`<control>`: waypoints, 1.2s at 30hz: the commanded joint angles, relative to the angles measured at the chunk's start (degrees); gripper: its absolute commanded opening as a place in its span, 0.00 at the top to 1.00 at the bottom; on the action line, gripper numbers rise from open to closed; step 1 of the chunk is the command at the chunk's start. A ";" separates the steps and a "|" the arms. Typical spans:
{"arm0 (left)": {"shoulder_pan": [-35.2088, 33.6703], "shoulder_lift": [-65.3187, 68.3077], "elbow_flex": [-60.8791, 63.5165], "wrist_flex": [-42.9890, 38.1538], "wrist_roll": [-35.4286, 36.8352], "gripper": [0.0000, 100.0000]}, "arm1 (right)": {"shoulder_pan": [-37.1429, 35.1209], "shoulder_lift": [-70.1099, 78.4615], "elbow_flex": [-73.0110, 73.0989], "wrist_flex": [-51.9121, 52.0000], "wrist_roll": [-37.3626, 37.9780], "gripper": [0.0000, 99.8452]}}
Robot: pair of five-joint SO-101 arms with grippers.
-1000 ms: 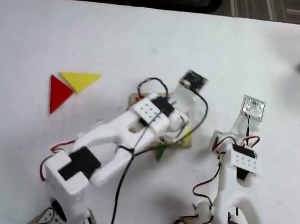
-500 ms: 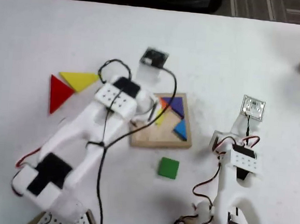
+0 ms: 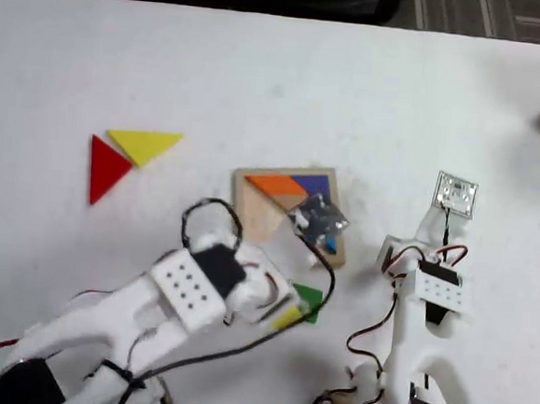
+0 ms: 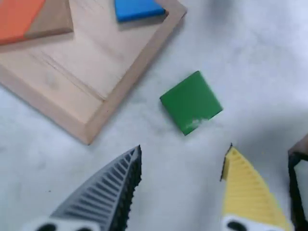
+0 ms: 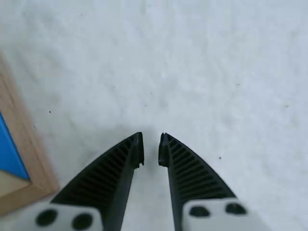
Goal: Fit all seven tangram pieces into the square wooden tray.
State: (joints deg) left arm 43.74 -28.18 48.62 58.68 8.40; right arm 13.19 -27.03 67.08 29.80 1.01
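While the left gripper (image 4: 184, 149) hangs spread wide over the green square piece (image 4: 191, 102) lying just outside the square wooden tray (image 4: 130, 84), the right gripper (image 5: 150, 137) sits nearly closed, empty.

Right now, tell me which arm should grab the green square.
Left. The left gripper hangs open just short of the green square; the right gripper is shut over bare table beside the tray.

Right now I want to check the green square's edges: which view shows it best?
The left wrist view: the green square lies whole, just ahead of the left hand. In the high view that hand covers part of it.
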 commanded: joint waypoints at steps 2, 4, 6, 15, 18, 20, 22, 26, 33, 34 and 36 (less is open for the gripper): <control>0.57 3.30 -0.18 -6.15 7.03 0.62 | -0.84 -1.71 -0.26 -0.92 0.62 0.94; -0.31 9.27 -2.73 -6.33 10.11 0.59 | -1.36 -1.71 -0.26 -0.92 0.62 0.94; -1.54 16.13 -6.42 -5.98 12.75 0.59 | -1.45 -1.71 -0.26 -0.92 0.62 0.94; -2.15 39.16 -22.15 -3.43 17.41 0.59 | -1.63 -1.71 -0.26 -0.92 0.62 0.94; -0.22 40.92 -23.82 -1.76 17.67 0.59 | -1.63 -1.71 -0.26 -0.92 0.62 0.94; 1.71 41.45 -23.74 -1.76 16.70 0.62 | -1.63 -1.71 -0.26 -0.92 0.62 0.94; 2.95 41.98 -23.74 -1.76 15.03 0.67 | -1.63 -1.71 -0.26 -0.92 0.62 0.94; 3.12 42.33 -24.26 -2.02 11.69 0.80 | -1.63 -1.71 -0.26 -0.92 0.62 0.94; 3.03 42.07 -23.74 -2.29 9.85 0.82 | -1.63 -1.63 -0.26 -0.92 0.62 0.94; 3.03 41.98 -23.74 -2.29 9.85 0.82 | -1.63 -1.63 -0.26 -0.92 0.62 0.94; 2.86 41.98 -23.74 -2.11 9.85 0.82 | -1.63 -1.63 -0.26 -0.92 0.62 0.94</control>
State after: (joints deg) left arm 45.85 13.41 25.32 56.84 18.95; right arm 12.22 -27.03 67.08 29.80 1.01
